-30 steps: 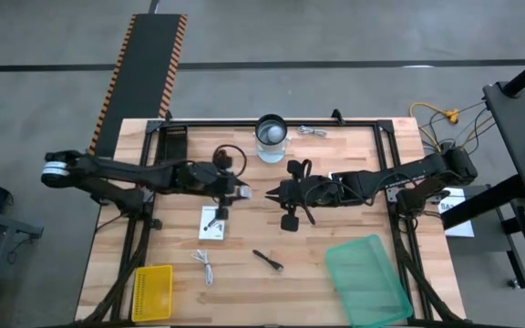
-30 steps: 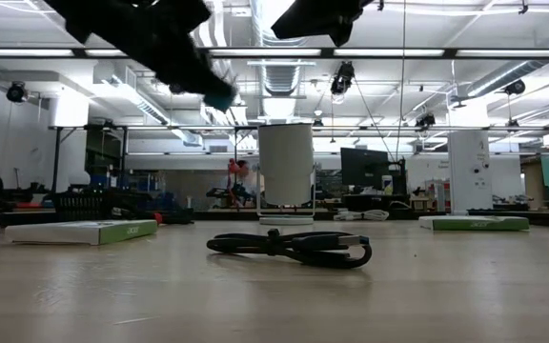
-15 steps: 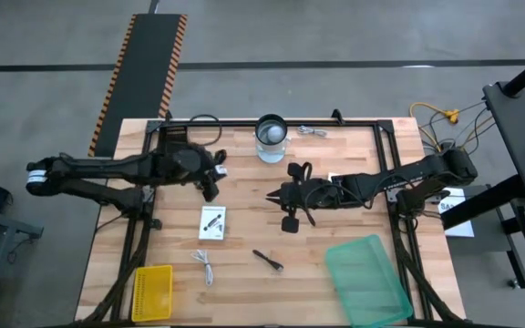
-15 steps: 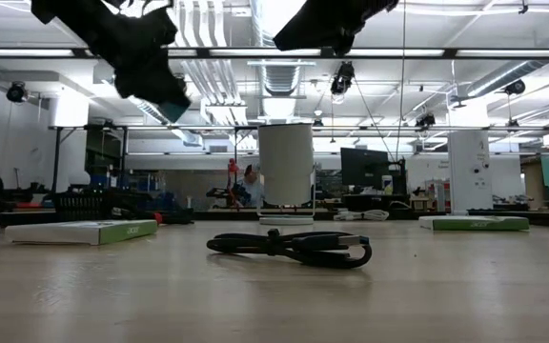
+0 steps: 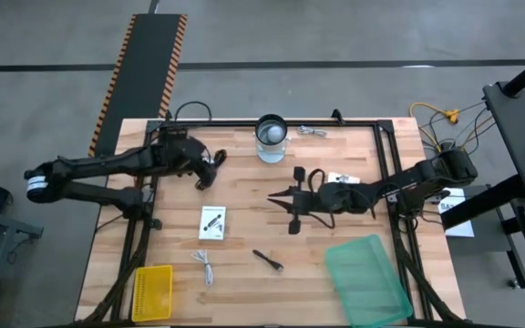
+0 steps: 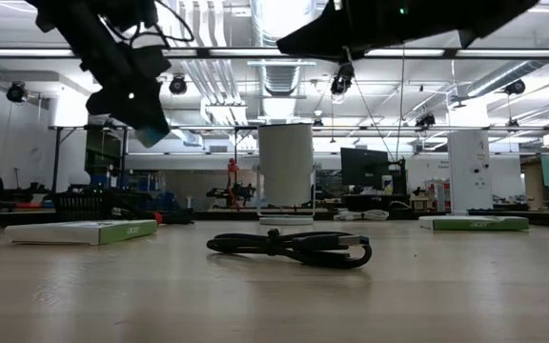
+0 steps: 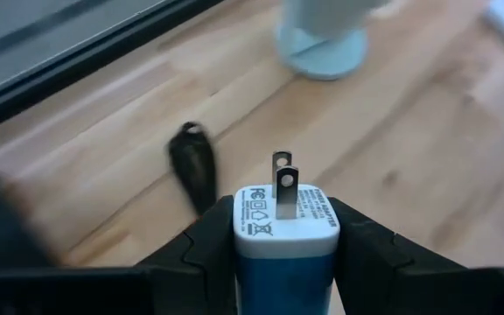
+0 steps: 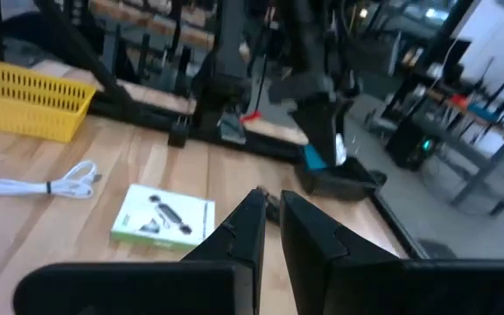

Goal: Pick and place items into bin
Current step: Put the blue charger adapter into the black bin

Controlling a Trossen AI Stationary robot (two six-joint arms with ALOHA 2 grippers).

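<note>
Grey concrete floor (image 5: pixel 354 36), hazard-striped ramp (image 5: pixel 149 64), ceiling strip lights (image 6: pixel 255 52), distant workbenches.

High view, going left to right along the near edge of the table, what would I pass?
Yellow basket → short white cable → small black bundled cable → green bin.
</note>
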